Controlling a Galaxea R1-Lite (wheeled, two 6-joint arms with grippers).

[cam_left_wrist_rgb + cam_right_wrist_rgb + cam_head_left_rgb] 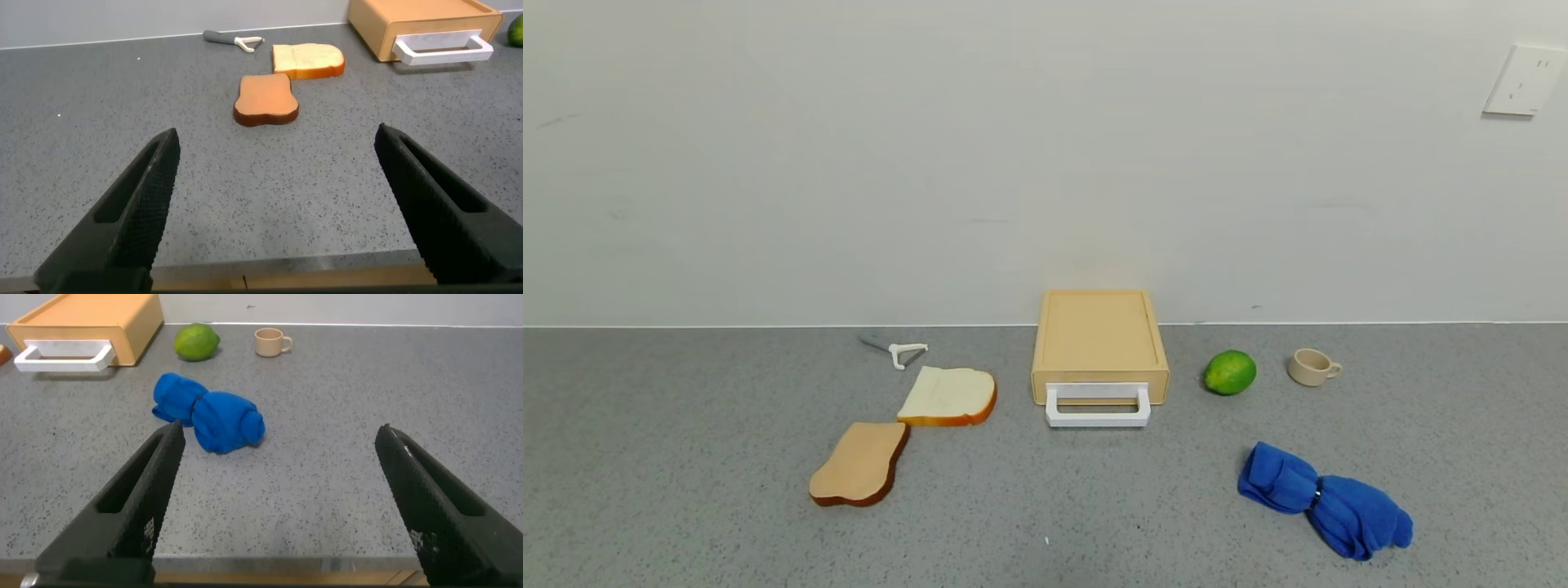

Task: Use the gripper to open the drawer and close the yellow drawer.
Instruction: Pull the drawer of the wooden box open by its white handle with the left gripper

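The pale yellow-tan drawer box [1099, 339] stands at the back middle of the grey counter, against the wall. Its drawer is pushed in, with the white loop handle [1098, 406] at the front. The box also shows in the left wrist view [421, 20] and the right wrist view [90, 322]. Neither arm shows in the head view. My left gripper [278, 143] is open and empty over the counter's near edge, far from the drawer. My right gripper [278, 437] is open and empty over the near edge too.
Two bread slices [947, 397] [860, 464] and a white peeler [903, 354] lie left of the drawer. A green lime [1230, 372] and a beige cup [1312, 367] stand to its right. A blue cloth [1323, 500] lies at the front right.
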